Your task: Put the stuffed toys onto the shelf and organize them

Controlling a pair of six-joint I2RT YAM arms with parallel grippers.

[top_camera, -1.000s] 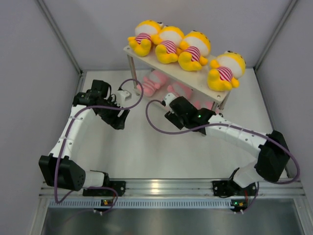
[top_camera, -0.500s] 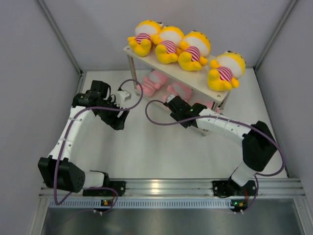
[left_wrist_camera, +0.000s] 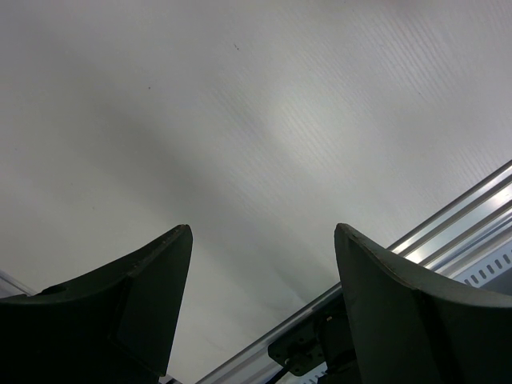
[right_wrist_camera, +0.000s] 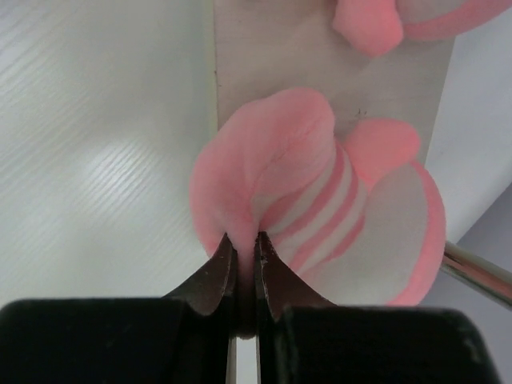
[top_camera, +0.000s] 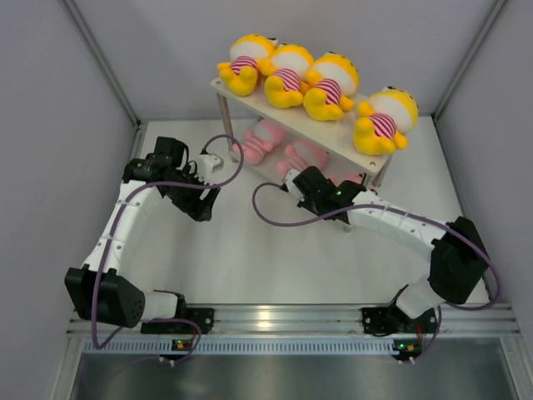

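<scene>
robot lab test cell, plain white table point(top_camera: 250, 258), grey enclosure walls point(top_camera: 50, 100), aluminium mounting rail point(top_camera: 283, 317)

We cannot tell whether pink toy point(right_wrist_camera: 272, 160) part between right tool point(right_wrist_camera: 242, 240) fingers is arm or leg. Tool body hides toy's underside at 6 o'clock. Second pink toy point(right_wrist_camera: 376, 20) clipped by edge at 1 o'clock. From above, shelf point(top_camera: 333, 136) upper board and right arm hide most of first toy; right tool tips unseen there. Left tool point(left_wrist_camera: 264, 232) fingers cut off at 6 o'clock.
</scene>
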